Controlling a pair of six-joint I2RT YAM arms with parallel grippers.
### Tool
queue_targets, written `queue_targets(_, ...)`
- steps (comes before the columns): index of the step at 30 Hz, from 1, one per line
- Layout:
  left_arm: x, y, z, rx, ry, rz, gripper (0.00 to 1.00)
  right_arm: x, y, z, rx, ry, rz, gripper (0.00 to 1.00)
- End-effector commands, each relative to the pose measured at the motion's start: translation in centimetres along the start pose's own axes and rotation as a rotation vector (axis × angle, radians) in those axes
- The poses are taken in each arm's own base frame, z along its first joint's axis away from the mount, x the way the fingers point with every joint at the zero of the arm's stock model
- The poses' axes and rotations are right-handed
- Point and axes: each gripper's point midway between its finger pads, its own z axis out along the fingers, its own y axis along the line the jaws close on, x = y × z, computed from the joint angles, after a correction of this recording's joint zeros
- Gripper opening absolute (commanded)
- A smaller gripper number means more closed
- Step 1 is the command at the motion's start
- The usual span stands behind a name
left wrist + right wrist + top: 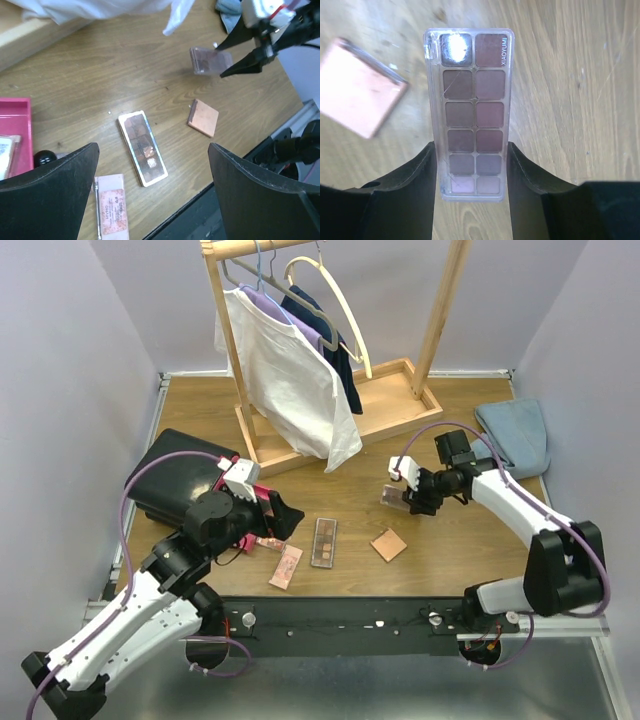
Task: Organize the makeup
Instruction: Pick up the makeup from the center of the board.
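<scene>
- An eyeshadow palette (470, 90) is pinched by its long edges between the jaws of the right gripper (471, 146).
- Only its near end is clamped, so it could pivot or slip out if swung.
- The left gripper (152, 147) is spread wide and empty, with a second palette (142, 150) lying below its jaws.

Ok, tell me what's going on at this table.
The right gripper is shut on a clear eyeshadow palette, apparently lifted off the table. The left gripper hangs open near the black case and its pink drawer. A second palette, a peach compact and a pink palette lie loose between the arms, not yet put away.
</scene>
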Motion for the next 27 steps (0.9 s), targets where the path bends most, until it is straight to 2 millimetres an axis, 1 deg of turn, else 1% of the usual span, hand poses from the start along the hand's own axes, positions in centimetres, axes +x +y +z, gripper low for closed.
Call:
queue_targets(1, 1.7, -1.5, 1.2, 0.092, 0.085, -0.005, 0.99, -3.0, 3.8, -1.2, -0.127, -0.132, -0.049, 0.20)
queue_targets(3, 2.5, -1.6, 1.9, 0.097, 0.129, -0.014, 0.99, -4.1, 4.7, -1.6, -0.137, -0.160, -0.070, 0.20)
queue_targets(4, 2.8, -1.9, 2.0, 0.112, 0.147, -0.013, 0.99, -5.0, 5.8, -1.4, -0.164, -0.175, -0.098, 0.20)
queue_targets(6, 3.6, -2.6, 2.3, 0.134, 0.181, 0.001, 0.99, -6.1, 7.0, -1.3, -0.187, -0.189, -0.130, 0.20)
queue_targets(7, 3.8, -2.8, 2.4, 0.142, 0.189, 0.008, 0.98, -7.0, 8.4, -0.9, -0.224, -0.195, -0.146, 0.20)
queue_targets(8, 4.4, -3.4, 2.5, 0.162, 0.203, 0.016, 0.98, -7.6, 9.0, -0.8, -0.239, -0.204, -0.161, 0.20)
queue_targets(10, 4.9, -3.9, 2.7, 0.169, 0.219, -0.006, 0.98, -8.7, 10.6, -0.3, -0.281, -0.213, -0.187, 0.20)
queue_targets(11, 5.6, -4.1, 3.1, 0.179, 0.231, -0.020, 0.98, -9.2, 11.1, -0.4, -0.305, -0.233, -0.189, 0.20)
queue_targets(13, 6.6, -4.9, 3.4, 0.201, 0.258, -0.081, 0.98, -9.5, 11.6, -0.2, -0.334, -0.241, -0.199, 0.20)
queue_targets(14, 7.2, -5.0, 3.9, 0.207, 0.262, -0.113, 0.98, -9.6, 11.7, 0.0, -0.341, -0.239, -0.207, 0.20)
queue_targets(17, 8.0, -5.8, 4.8, 0.233, 0.257, -0.219, 0.98, -9.7, 12.3, 0.4, -0.360, -0.237, -0.226, 0.20)
queue_targets(18, 8.1, -5.9, 5.0, 0.239, 0.254, -0.244, 0.97, -9.7, 12.5, 0.5, -0.364, -0.239, -0.228, 0.20)
queue_targets(22, 8.6, -6.2, 6.0, 0.229, 0.248, -0.328, 0.89, -9.8, 12.9, 0.5, -0.373, -0.258, -0.236, 0.20)
queue_targets(25, 8.7, -6.7, 6.8, 0.242, 0.236, -0.379, 0.87, -10.0, 13.2, 0.4, -0.376, -0.278, -0.241, 0.20)
queue_targets(27, 8.3, -7.5, 7.2, 0.272, 0.223, -0.401, 0.86, -10.2, 13.4, 0.3, -0.382, -0.288, -0.244, 0.20)
